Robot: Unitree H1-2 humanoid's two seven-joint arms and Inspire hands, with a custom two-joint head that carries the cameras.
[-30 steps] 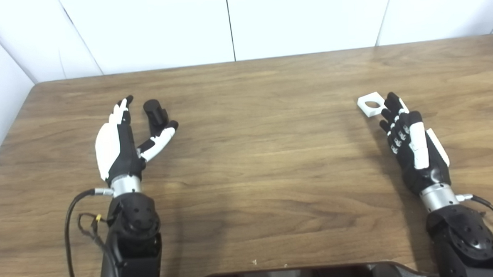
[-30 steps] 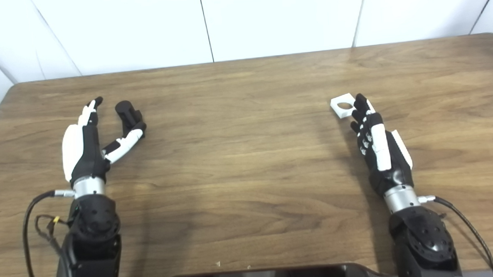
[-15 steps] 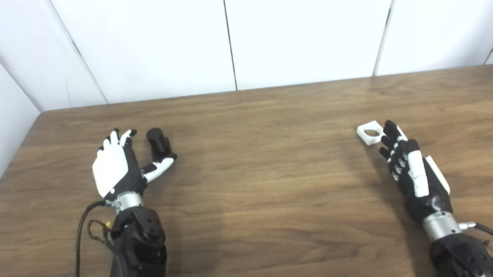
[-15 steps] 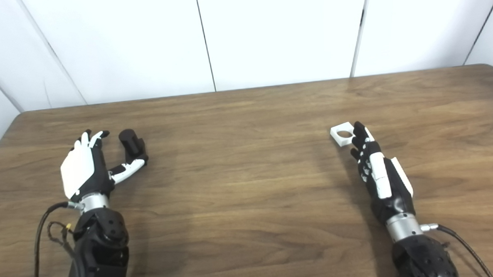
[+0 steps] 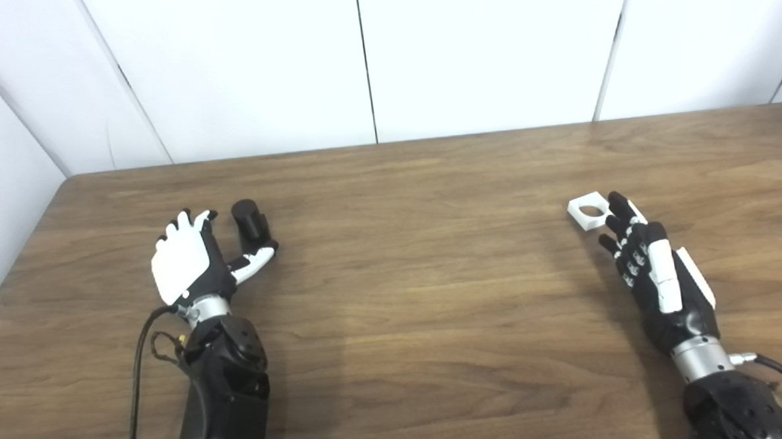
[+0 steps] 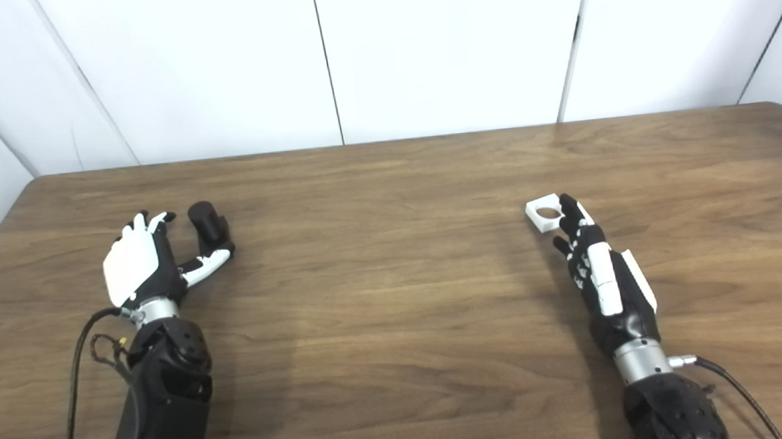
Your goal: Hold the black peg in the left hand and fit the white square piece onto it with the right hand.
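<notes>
Barely any change from half a second back: left hand (image 5: 185, 258) nudged a touch further in toward the peg with the forearm swung in under it, right hand (image 5: 650, 261) basically parked where it was, and no real camera shift this time (the big tilt came earlier in that second). Black peg (image 5: 246, 218) standing upright on the wooden bench (image 5: 418, 245), over on the left side, sitting just off the left thumb tip, touching or nearly so, hard to call from here. Left hand released, holding nothing, white back of the palm facing up, fingers (image 6: 142, 224) stretched toward the far wall and thumb splayed out to the side under the peg. White square piece (image 6: 544, 213) lying flat on the bench over on the right, round hole facing up, well apart from the peg. Right hand also released, lying low along the bench with its fingers spread a little, fingertips (image 6: 567, 205) right up against the near corner of the square piece, touching or just beside it, can't tell which. Nothing gripped on either side. Cables trailing off both wrists, plain white wall panels (image 5: 489, 50) behind the bench.
</notes>
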